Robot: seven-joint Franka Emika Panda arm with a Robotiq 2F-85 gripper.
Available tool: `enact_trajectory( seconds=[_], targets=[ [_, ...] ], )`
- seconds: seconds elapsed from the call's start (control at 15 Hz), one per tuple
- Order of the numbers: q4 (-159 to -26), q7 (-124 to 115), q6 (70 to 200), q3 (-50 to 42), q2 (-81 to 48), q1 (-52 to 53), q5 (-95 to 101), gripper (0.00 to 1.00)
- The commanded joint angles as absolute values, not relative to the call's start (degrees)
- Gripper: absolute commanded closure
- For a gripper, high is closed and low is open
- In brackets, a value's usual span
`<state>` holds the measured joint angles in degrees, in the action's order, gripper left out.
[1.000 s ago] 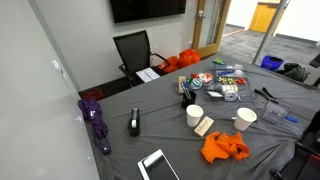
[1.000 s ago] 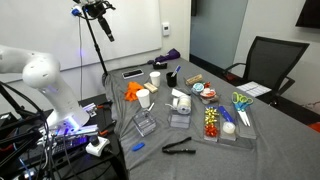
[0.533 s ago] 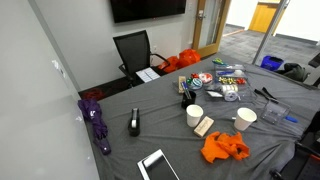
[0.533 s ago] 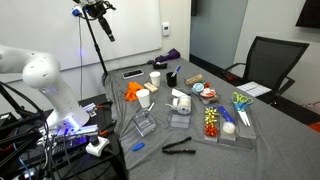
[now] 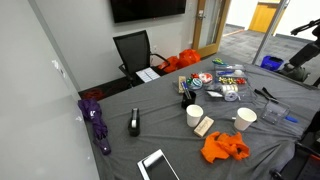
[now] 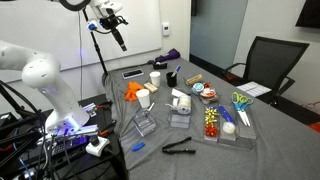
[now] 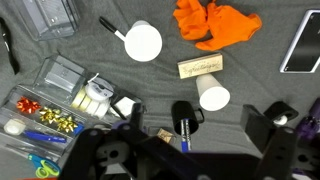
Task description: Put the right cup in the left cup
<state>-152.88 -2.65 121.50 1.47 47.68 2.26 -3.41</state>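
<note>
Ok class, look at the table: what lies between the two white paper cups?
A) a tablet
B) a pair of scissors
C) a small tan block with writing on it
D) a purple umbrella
C: in the wrist view the tan block lies on the grey table between the upper cup and the lower cup.

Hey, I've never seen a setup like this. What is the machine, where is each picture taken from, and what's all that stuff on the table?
It is a white robot arm with a pincer at its end, raised high above a grey table. Two pictures come from cameras standing in the room. The third looks down from the arm's wrist. On the table are one white paper cup, another white cup, an orange cloth and a tablet, among other clutter. The pincer seems to hold nothing, and I cannot tell whether it is open or shut.
</note>
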Motion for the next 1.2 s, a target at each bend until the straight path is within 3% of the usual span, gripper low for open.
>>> enact_trajectory(
  seconds=[0.0, 0.8, 1.13],
  targets=[
    [-154.05, -2.94, 127.23, 2.08, 41.82, -0.12, -0.63, 0.0],
    [-157.56, -1.28, 137.33, -1.88, 29.5, -0.98, -1.05, 0.0],
    [-156.61, -2.42, 134.53, -1.12, 31.14, -0.71, -0.91, 0.0]
  ],
)
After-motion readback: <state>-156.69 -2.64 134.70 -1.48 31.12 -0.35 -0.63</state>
